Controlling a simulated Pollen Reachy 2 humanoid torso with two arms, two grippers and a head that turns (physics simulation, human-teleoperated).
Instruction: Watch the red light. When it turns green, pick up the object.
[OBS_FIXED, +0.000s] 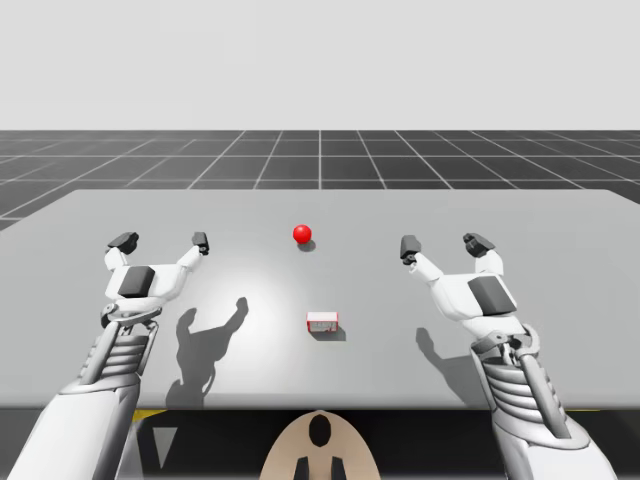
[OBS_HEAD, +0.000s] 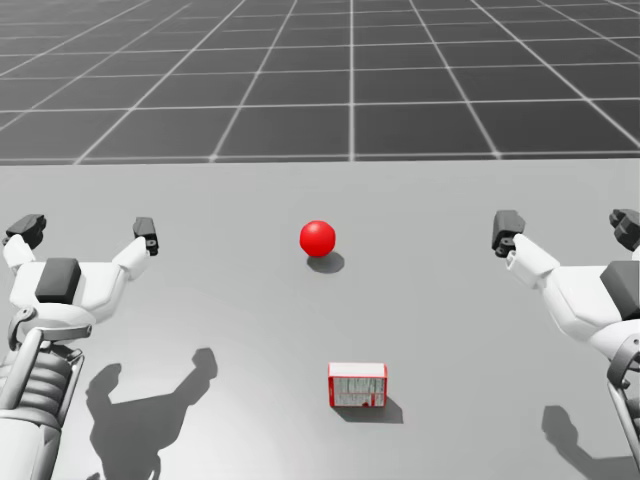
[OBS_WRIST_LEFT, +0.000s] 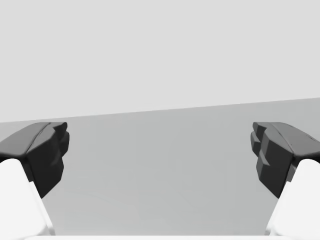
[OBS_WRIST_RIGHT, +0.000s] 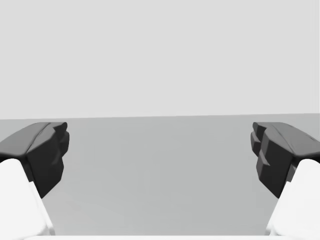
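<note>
Red light (OBS_FIXED: 302, 233): was red, no go.
Red-and-white box (OBS_FIXED: 322, 321): looked light, stiff; I'd pinch its long faces.
Left claw (OBS_FIXED: 162, 241), right claw (OBS_FIXED: 444, 244): were wide open, empty.

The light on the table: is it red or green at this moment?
Red. The round light shows plain red in the high view and in the head view, with no green on it.

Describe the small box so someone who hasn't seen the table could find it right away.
Start at the grey table. Near its middle sits a round red light; the box lies on my side of it, slightly right. It is the only flat-sided thing, white with red edges.
</note>
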